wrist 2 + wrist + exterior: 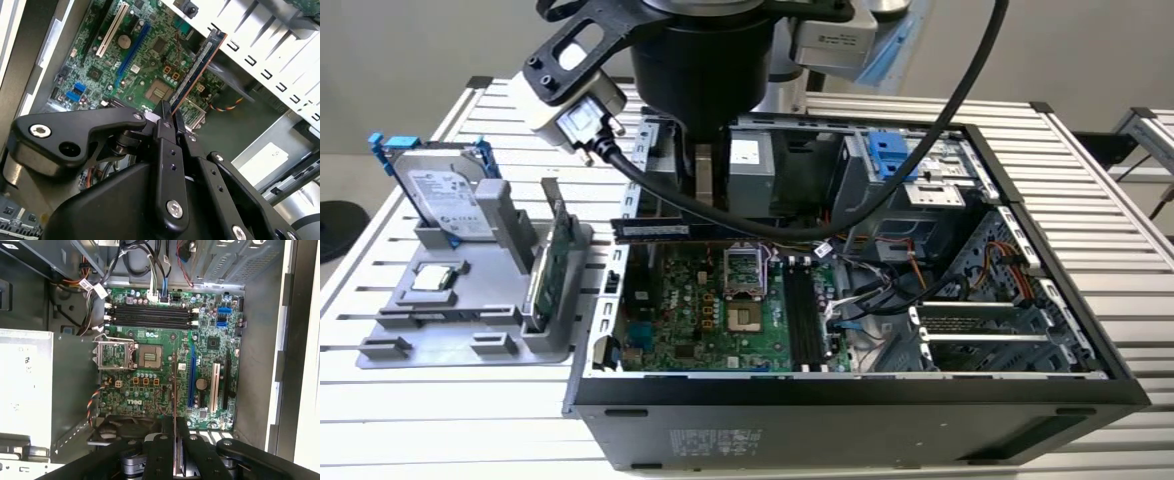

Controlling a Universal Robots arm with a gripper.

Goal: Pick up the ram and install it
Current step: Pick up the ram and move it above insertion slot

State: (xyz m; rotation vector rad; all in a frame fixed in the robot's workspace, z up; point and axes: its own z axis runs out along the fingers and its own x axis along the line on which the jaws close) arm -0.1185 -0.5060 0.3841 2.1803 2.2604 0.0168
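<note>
The gripper (167, 114) has its fingers clamped on the ram (197, 65). It holds the stick above the motherboard (125, 405) inside the open computer case (854, 395), toward the far side and apart from the black memory slots (150, 315).

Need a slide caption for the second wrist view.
Gripper holds the ram near its middle, edge-on over the motherboard.

ram (651, 229): one is counted
memory slots (150, 312): four are counted
CPU socket (122, 356): one is counted
hard drive (447, 195): one is counted
green expansion card (547, 272): one is counted
</note>
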